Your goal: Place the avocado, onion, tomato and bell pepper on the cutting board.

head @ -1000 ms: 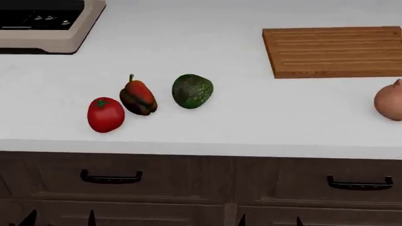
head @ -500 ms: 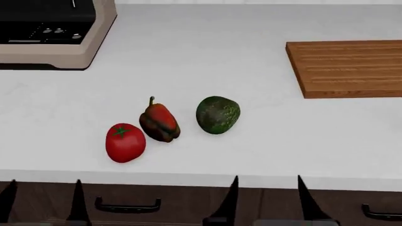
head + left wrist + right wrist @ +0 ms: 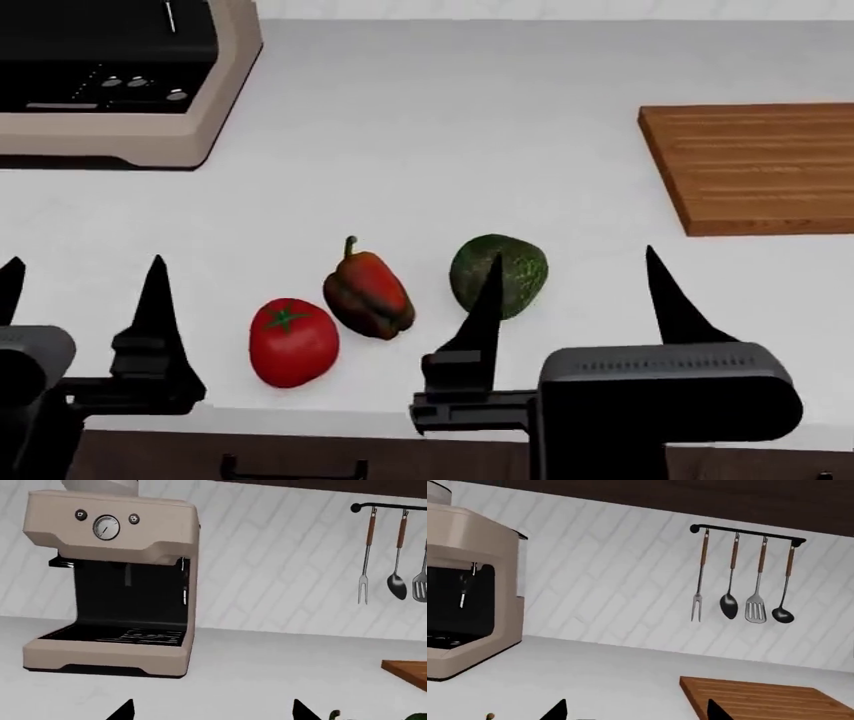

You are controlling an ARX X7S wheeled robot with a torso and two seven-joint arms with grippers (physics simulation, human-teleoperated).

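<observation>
The tomato point(image 3: 294, 342), the bell pepper point(image 3: 367, 292) and the avocado point(image 3: 513, 268) lie in a row near the counter's front edge. The cutting board point(image 3: 754, 170) lies empty at the far right; it also shows in the right wrist view point(image 3: 760, 700) and, as a corner, in the left wrist view point(image 3: 407, 670). The onion is out of view. My left gripper point(image 3: 83, 290) is open and empty, left of the tomato. My right gripper point(image 3: 574, 290) is open and empty; one of its fingers point(image 3: 483, 310) hides part of the avocado. Both grippers hover above the front edge.
A beige coffee machine point(image 3: 120, 80) stands at the back left of the white counter point(image 3: 441, 130); it also shows in the left wrist view point(image 3: 110, 580). Utensils point(image 3: 747, 575) hang on a rail on the tiled back wall. Cabinet drawers lie below the counter.
Both grippers have risen into the head view at the counter's front edge. The view has shifted: the produce sits lower and further right, and the onion has left the frame.
</observation>
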